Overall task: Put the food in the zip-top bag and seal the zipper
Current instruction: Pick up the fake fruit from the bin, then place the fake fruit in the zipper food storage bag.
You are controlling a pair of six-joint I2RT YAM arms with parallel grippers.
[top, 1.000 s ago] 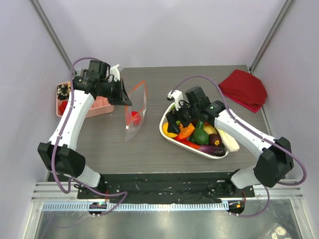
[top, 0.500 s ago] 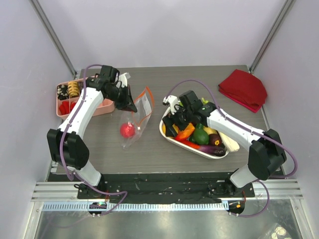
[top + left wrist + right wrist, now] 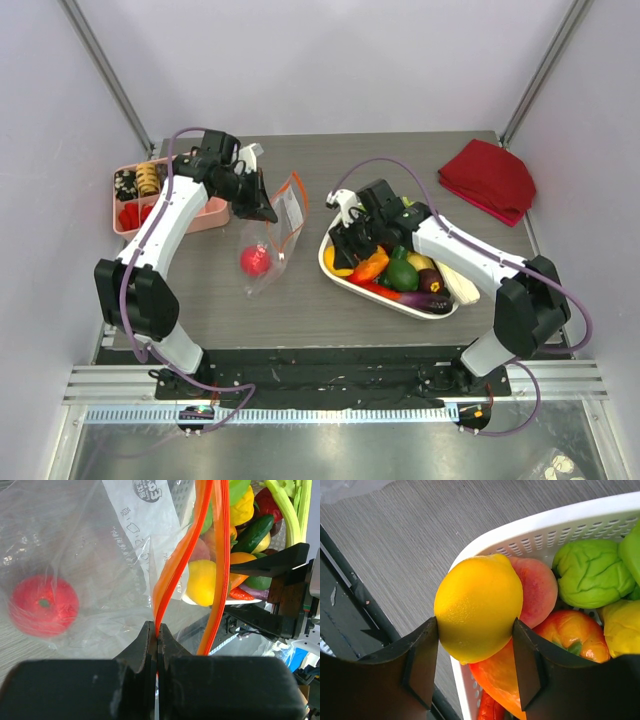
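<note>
"On the left half of the grey wood-grain table, what have you got?"

"My left gripper has its fingers pressed tight together on one lip of the thin red-orange zipper strip of the clear crinkly zip-top bag. The other lip bows away, so the mouth stands open towards the white mesh basket. A glossy red toy tomato lies low inside the bag."

"And the right side?"

"My right gripper pinches a round yellow toy lemon across its belly, both fingers touching it. It sits right at the basket's near rim, with a peach-coloured toy fruit touching behind it. Whether it has left the pile yet, I cannot tell."

"What could go wrong?"

"Several things, I'd judge. The lemon is smooth and rounded, and my pads hold only its widest part; a jolt on the way across could squirt it out onto the table. The bag's opening looks slim beside the lemon, and I hold one lip only, so a nudge against the free lip could fold the mouth shut or drag the strip out of my left pinch. If the bag tips or sags, the tomato could roll back towards the mouth. Lifting carelessly could also tip the peach over the rim."
</note>
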